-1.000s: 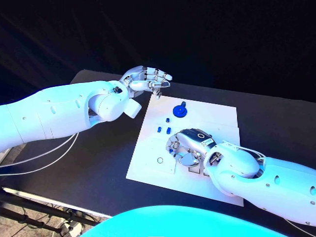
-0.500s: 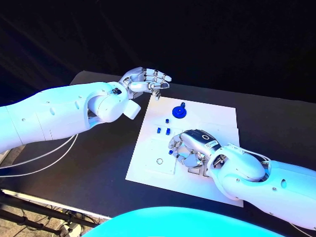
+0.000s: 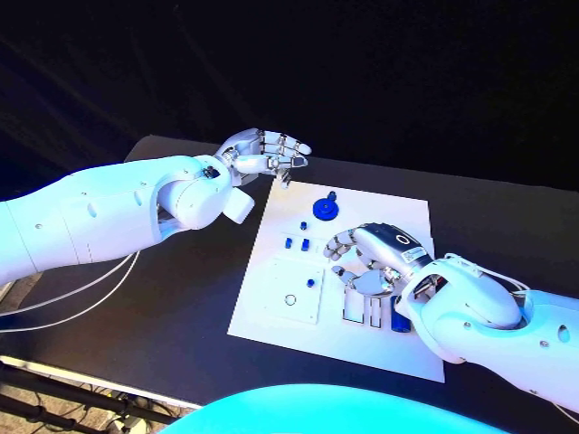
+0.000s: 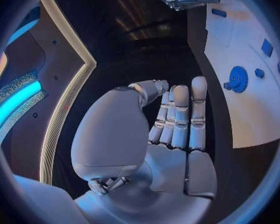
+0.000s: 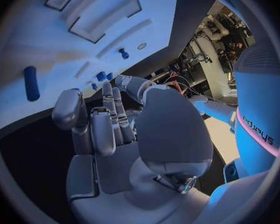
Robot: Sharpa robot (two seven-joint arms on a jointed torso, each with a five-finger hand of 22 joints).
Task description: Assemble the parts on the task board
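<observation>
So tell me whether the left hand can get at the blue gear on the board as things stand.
Probably yes. The left hand hovers at the task board's far edge, holding nothing, with the blue gear close by on bare board. The right hand works nearer the robot and leaves that path free.

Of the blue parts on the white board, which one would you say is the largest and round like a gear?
It is the blue gear at the board's far end, closest to the left robot hand. The others are small pegs and a slim cylinder.
</observation>
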